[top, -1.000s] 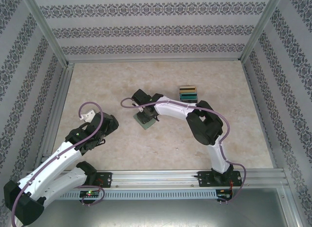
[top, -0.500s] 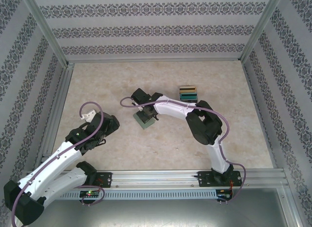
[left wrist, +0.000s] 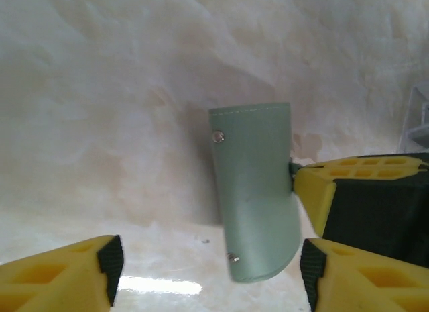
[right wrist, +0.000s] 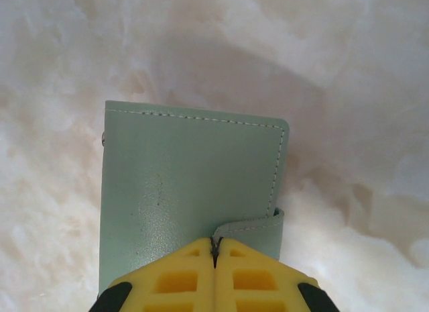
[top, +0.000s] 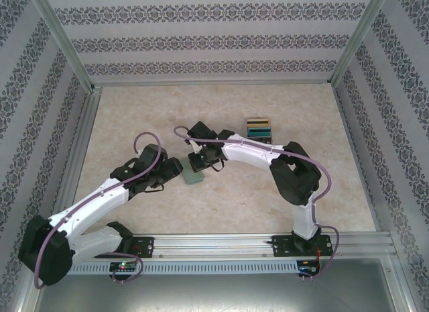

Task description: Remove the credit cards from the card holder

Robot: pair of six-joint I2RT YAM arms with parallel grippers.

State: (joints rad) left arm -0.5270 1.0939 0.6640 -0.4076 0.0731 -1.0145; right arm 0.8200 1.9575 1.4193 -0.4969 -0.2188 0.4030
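Left gripper has swung in beside holder, jaws wide. Right gripper pinches holder's strap, tipping it up mid-table. Cards stacked behind; two-handed opening looks next.

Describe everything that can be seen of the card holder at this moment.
The card holder is a small pale grey-green wallet, leather-like, with light stitching along its edges, rounded corners and two small metal studs on one side. It is folded shut, near the middle of the marbled table. The right gripper is shut on its strap tab. The open left gripper is close, apart from it. It does not lie flat but is partly lifted.
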